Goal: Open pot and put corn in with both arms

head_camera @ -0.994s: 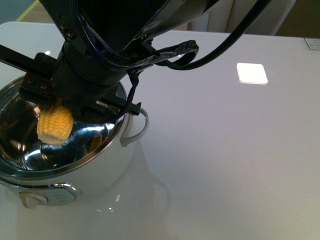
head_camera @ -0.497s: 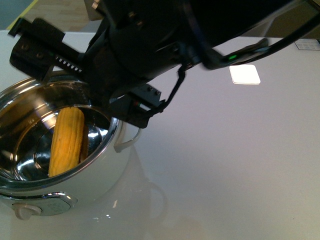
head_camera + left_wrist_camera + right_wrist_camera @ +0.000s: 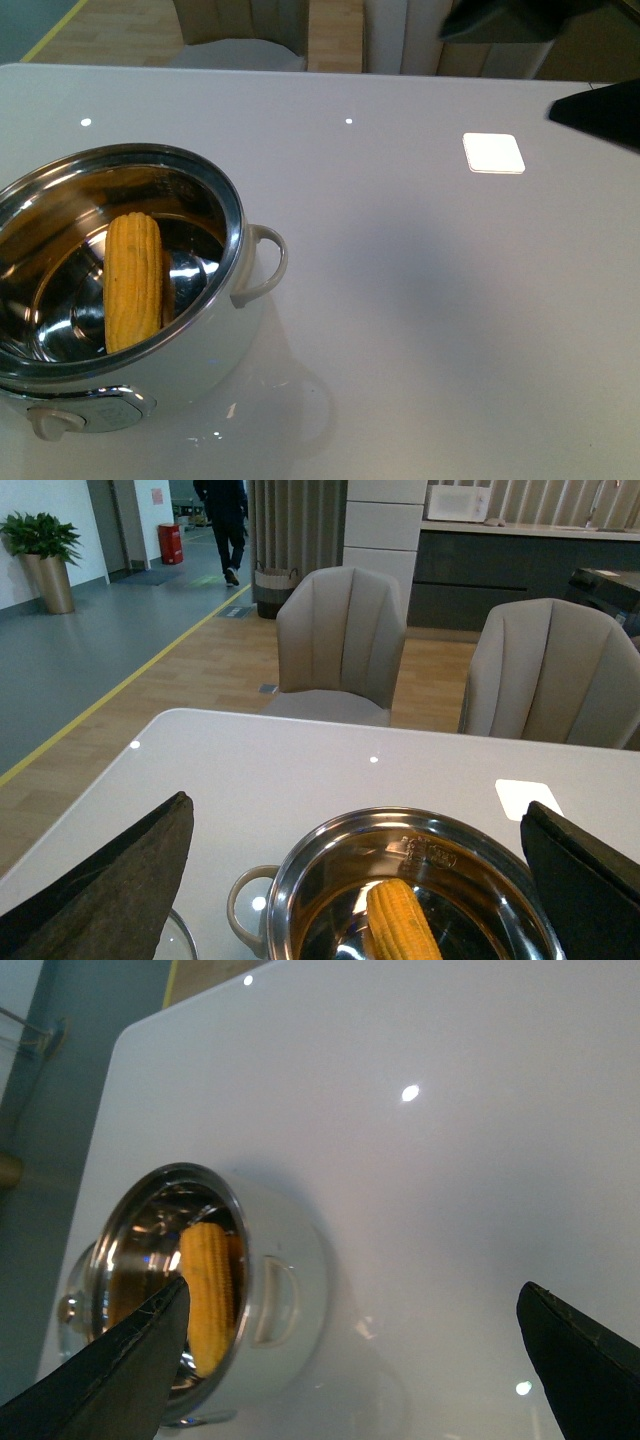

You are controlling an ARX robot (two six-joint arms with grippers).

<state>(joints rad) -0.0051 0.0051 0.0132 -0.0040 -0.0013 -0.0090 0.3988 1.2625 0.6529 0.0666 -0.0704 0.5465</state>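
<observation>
Lying on the shiny steel floor of the uncovered pot (image 3: pixel 236 232), the corn (image 3: pixel 133 281) rests lengthwise, one end toward the front panel with its small knob (image 3: pixel 45 424) (the cream loop handle (image 3: pixel 262 264) juts out to the side). Both wrist cameras look down on the white table (image 3: pixel 420 300) with fingers spread wide and nothing between them: the left gripper (image 3: pixel 360 880) frames the pot from above, while the right gripper (image 3: pixel 350 1360) hangs released, off to one side of it. Two beige chairs (image 3: pixel 342 645) stand beyond the table's far edge.
</observation>
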